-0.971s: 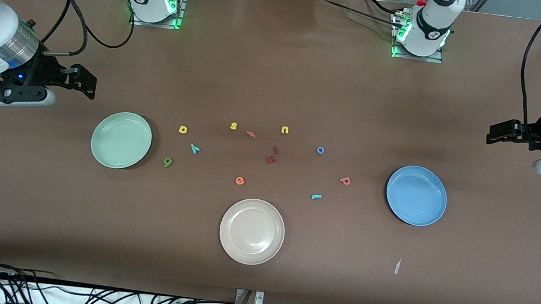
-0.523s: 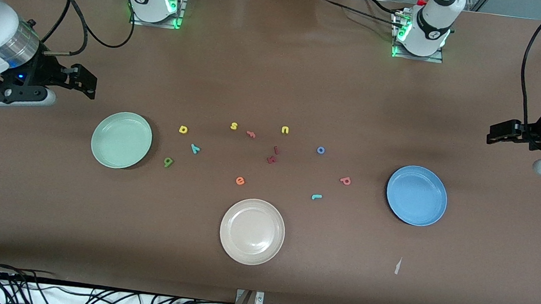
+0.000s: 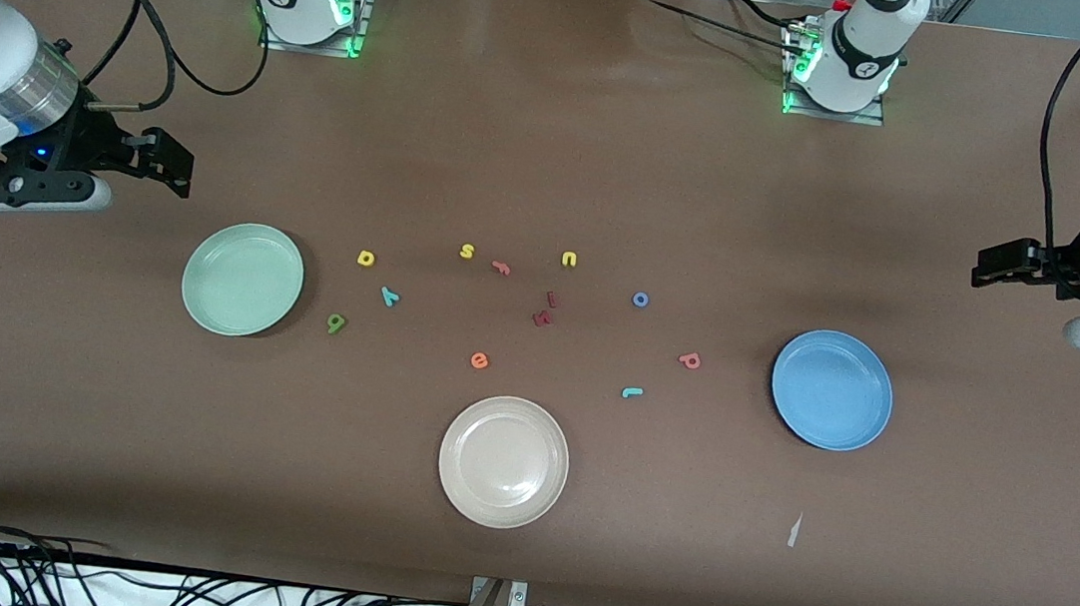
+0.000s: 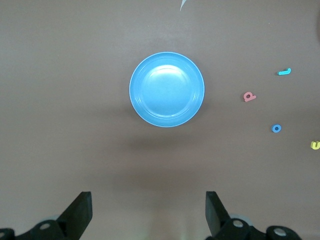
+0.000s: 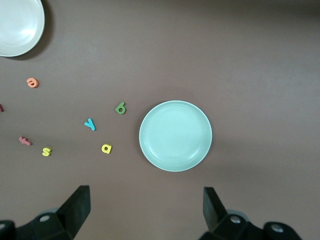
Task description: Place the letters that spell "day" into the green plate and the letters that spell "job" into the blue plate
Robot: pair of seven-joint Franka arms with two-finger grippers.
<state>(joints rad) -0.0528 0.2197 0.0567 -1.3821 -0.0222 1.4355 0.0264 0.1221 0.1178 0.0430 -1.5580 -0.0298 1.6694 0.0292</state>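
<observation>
Three "day" letters lying loose on the brown table (image 3: 557, 144), all just beside the green plate (image 3: 242, 279) on its side toward the table's middle: yellow "a" (image 3: 365, 258) farthest from the front camera, teal "y" (image 3: 389, 296) a little nearer, olive-green "d" (image 3: 335, 323) nearest and closest to the plate's rim. Nothing in the green plate.

Three "job" letters spread between the middle cluster and the blue plate (image 3: 832, 389): blue "o" (image 3: 641, 300) farthest from the camera, pinkish-red "b" (image 3: 690, 360) near the plate, teal "j" (image 3: 632, 392) nearest the camera. Nothing in the blue plate either.

In the middle: yellow "s" (image 3: 467, 251), yellow "u" (image 3: 569, 259), a pinkish letter, perhaps an "f" (image 3: 502, 266), two dark red letters (image 3: 545, 311) too small to read, orange "e" (image 3: 480, 361). Beige plate (image 3: 503, 461) nearest the camera, bare.

Right gripper (image 5: 145, 212) hanging over bare table near the green plate, fingers wide apart, holding nothing. Left gripper (image 4: 148, 215) likewise over bare table near the blue plate, fingers spread, holding nothing.
</observation>
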